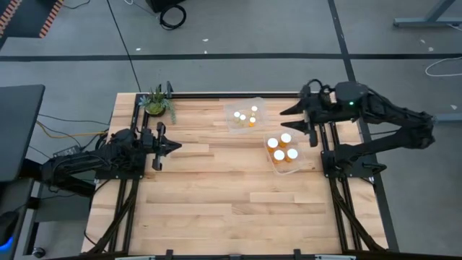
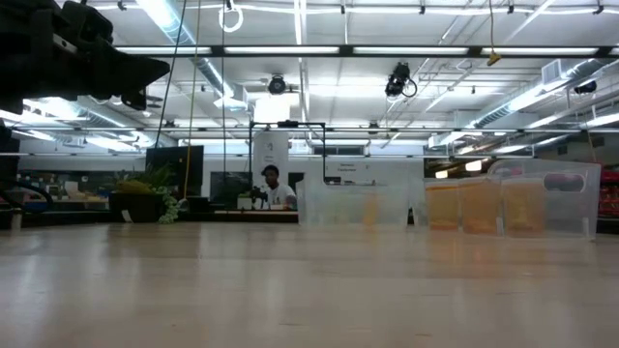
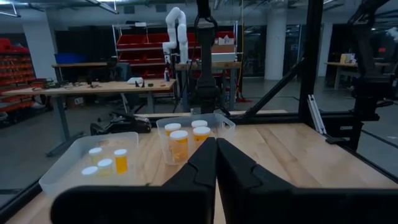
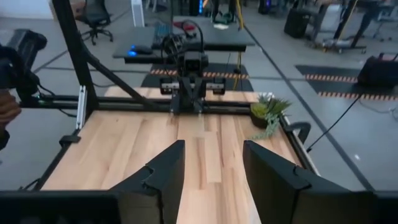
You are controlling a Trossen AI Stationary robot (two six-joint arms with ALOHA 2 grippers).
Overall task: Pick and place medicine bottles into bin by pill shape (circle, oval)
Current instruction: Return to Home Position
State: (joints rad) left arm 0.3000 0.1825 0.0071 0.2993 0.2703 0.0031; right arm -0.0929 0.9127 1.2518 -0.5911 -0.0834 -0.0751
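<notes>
Left claw [image 3: 216, 142] clenched, well apart from 2 bins [image 1: 229, 123] | right claw [image 4: 213, 146] released, near them | bottles [image 1: 286, 138] inside

Around the pale wooden table [image 1: 216, 209] spreads a grey concrete floor [image 1: 253, 29] crossed by a dark stripe [image 1: 216, 56] just past its far edge, with long ceiling strip lights [image 2: 406, 49] above it and red shelving [image 3: 134, 50] and a workbench [image 3: 93, 88] standing beyond it.

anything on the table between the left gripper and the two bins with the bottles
Nothing visible does. Bare table runs from the left gripper to the bin of small bottles and the bin of large bottles; the plant sits aside at the corner.
</notes>
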